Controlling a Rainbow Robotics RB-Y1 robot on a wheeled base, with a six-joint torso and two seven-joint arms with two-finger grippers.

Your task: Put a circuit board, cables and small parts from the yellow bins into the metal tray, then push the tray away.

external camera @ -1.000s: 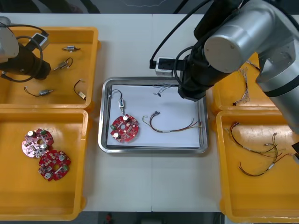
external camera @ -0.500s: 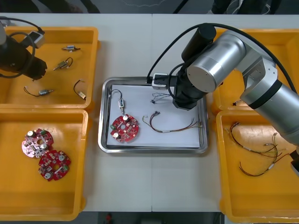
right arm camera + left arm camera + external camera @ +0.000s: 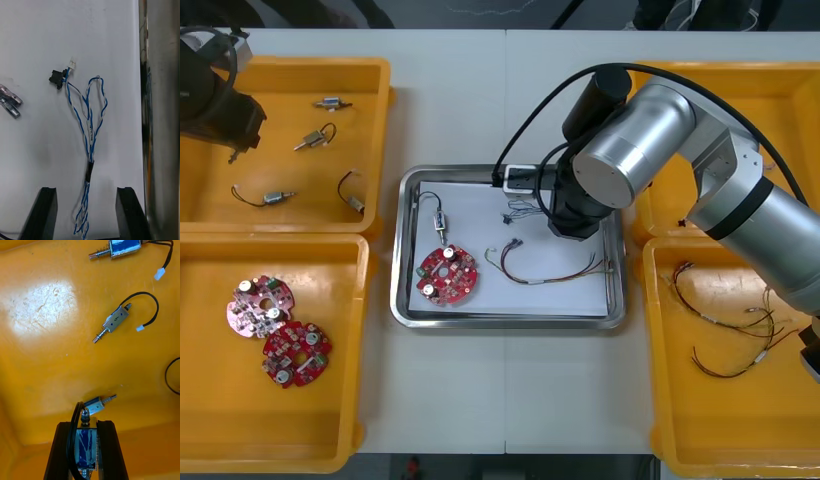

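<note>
My right gripper (image 3: 86,193) stands open low over the white floor of the metal tray (image 3: 405,300). A twisted blue and white cable (image 3: 90,123) lies loose between its fingers (image 3: 45,210). In the front view the right arm (image 3: 620,160) covers the tray's far right corner, with the cable (image 3: 520,210) beside it. The tray also holds a round red circuit board (image 3: 447,274), a small metal part (image 3: 440,222) with a black lead, and a red and yellow cable (image 3: 545,272). My left gripper (image 3: 85,423) is shut on a small metal part (image 3: 85,444), held above the far left yellow bin (image 3: 45,352).
More small metal parts (image 3: 116,318) lie in the far left bin (image 3: 375,120). The near left bin (image 3: 210,420) holds two circuit boards (image 3: 297,352). Cables (image 3: 725,330) lie in the near right bin. The tray's shiny wall (image 3: 157,112) rises close beside my right finger.
The right arm came down into the tray and its gripper opened, letting go of the blue and white cable. The left arm drew back toward the table's far left corner with its part.
</note>
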